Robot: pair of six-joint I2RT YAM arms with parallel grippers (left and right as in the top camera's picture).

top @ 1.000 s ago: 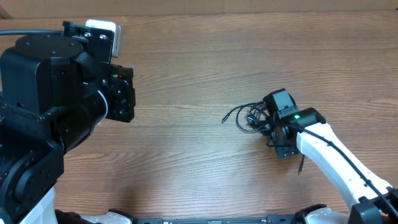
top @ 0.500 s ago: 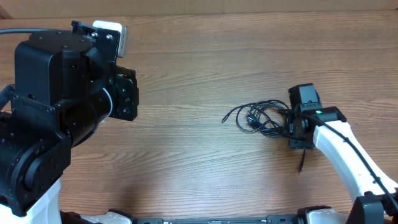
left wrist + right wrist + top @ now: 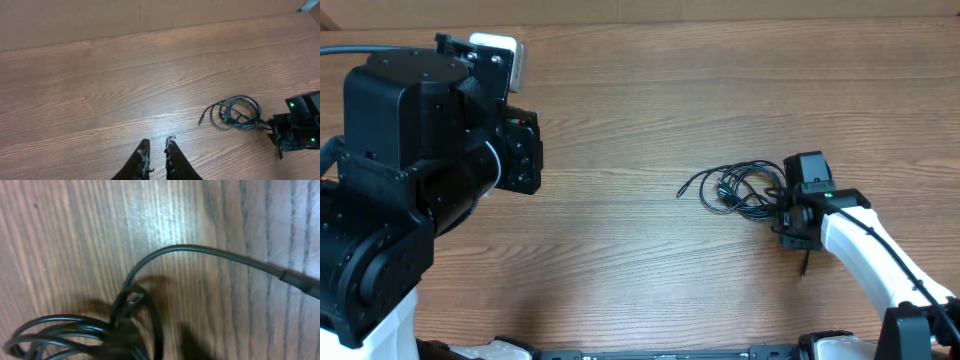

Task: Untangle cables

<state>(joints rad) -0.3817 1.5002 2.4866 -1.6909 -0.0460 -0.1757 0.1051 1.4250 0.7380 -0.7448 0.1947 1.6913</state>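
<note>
A tangle of thin black cables (image 3: pixel 740 188) lies on the wooden table right of centre, one plug end (image 3: pixel 682 191) trailing to the left. In the left wrist view the cables (image 3: pixel 235 111) show far off at right. My right gripper (image 3: pixel 792 214) is down at the bundle's right edge, over its strands. Its wrist view shows looped cables (image 3: pixel 75 335) and one strand (image 3: pixel 210 251) arching right, very close and blurred, and its fingers cannot be made out. My left gripper (image 3: pixel 157 146) hangs high over bare table, its fingers nearly together with nothing between them.
The bulky black left arm (image 3: pixel 420 180) fills the left side of the overhead view. A short cable tail (image 3: pixel 804 266) lies beside the white right forearm (image 3: pixel 865 255). A cardboard wall (image 3: pixel 150 20) runs along the table's far edge.
The right gripper moved from over the bundle to its right edge, uncovering more of the loops, then settled slightly nearer the front. The left arm shifted a little early on.
</note>
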